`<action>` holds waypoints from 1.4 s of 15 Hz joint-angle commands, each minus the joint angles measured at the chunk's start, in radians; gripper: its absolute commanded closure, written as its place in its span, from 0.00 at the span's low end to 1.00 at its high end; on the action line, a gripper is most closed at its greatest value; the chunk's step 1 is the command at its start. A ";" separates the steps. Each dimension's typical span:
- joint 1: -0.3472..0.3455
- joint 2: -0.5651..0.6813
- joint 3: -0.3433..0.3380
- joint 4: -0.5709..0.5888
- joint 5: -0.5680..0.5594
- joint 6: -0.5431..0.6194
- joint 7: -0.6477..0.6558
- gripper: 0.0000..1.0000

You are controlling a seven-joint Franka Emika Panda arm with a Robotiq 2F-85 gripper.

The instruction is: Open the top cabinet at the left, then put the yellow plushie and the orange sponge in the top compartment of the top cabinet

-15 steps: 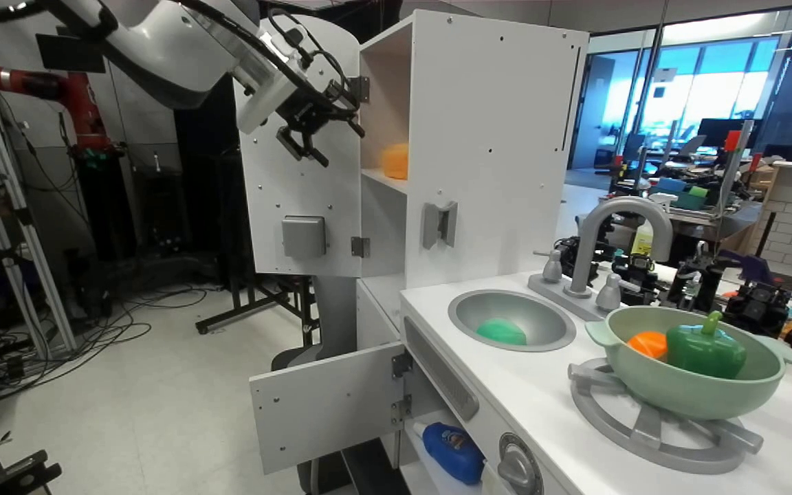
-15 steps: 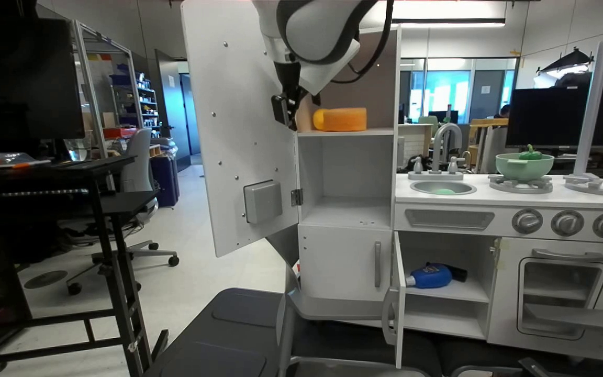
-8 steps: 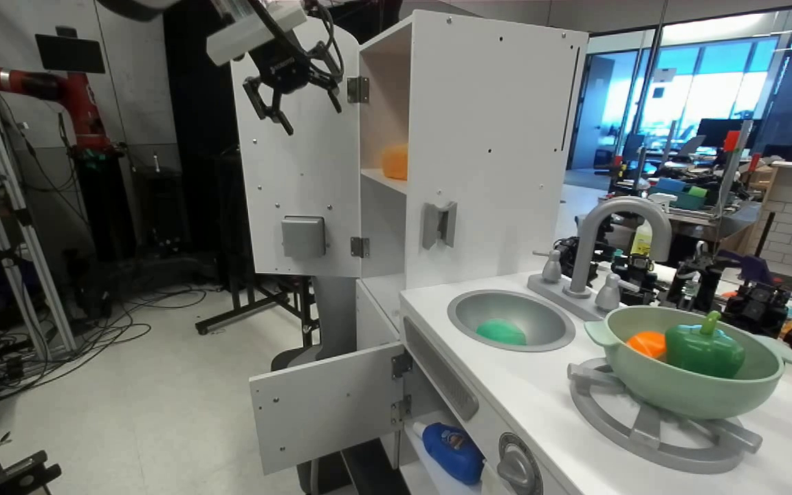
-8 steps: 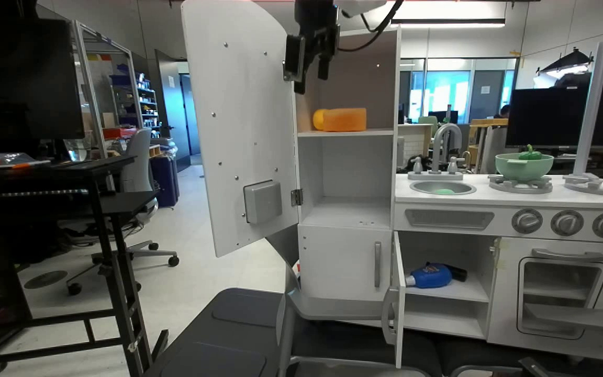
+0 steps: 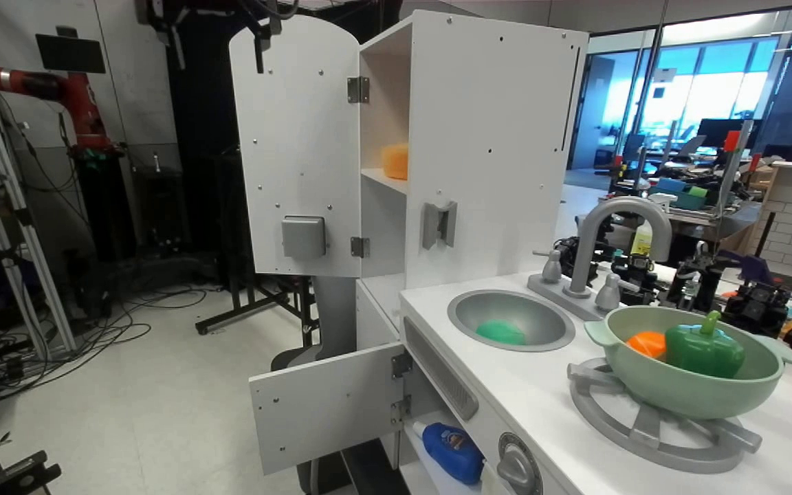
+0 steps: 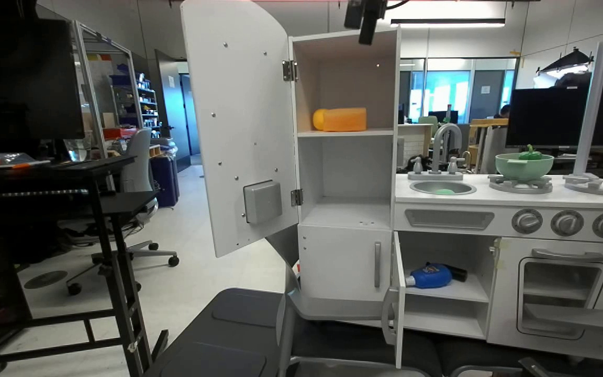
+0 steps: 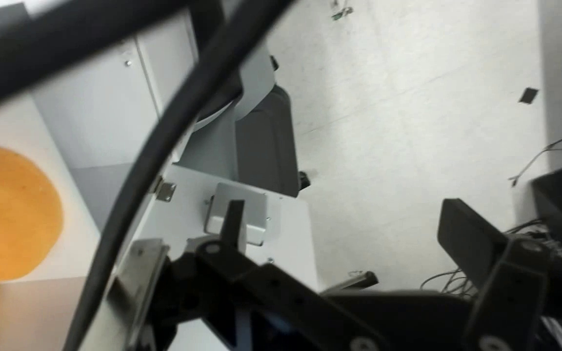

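The wide, empty hand (image 5: 220, 64) hangs outside the top compartment (image 6: 356, 81), higher than its 2 things, orange sponge (image 6: 345, 120) and yellow plushie (image 6: 318, 120), so likely only retreat remains.

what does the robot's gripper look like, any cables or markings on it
The gripper is black, with two jointed, angular fingers ending in flat, dark pads. Lighter round pivot heads show at its joints. Thick, smooth black cables cross the wrist view. I can make out no lettering. The arm itself is out of frame in both exterior views.
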 commanded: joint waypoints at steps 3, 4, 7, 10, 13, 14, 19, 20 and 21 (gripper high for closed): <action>0.110 -0.346 -0.233 -0.195 0.161 -0.246 -0.098 0.00; 0.129 -0.399 -0.263 -0.210 0.141 -0.290 -0.061 0.00; 0.165 -0.554 -0.339 -0.239 0.082 -0.433 0.042 0.00; 0.190 -0.714 -0.375 -0.274 0.000 -0.592 0.118 0.00; 0.220 -0.841 -0.366 -0.327 -0.080 -0.726 0.225 0.00; 0.230 -0.867 -0.361 -0.346 -0.096 -0.755 0.255 0.00; 0.277 -0.950 -0.349 -0.497 -0.094 -0.760 0.385 0.00; 0.287 -0.945 -0.353 -0.512 -0.092 -0.751 0.392 0.00; 0.297 -0.925 -0.366 -0.471 -0.085 -0.773 0.380 0.00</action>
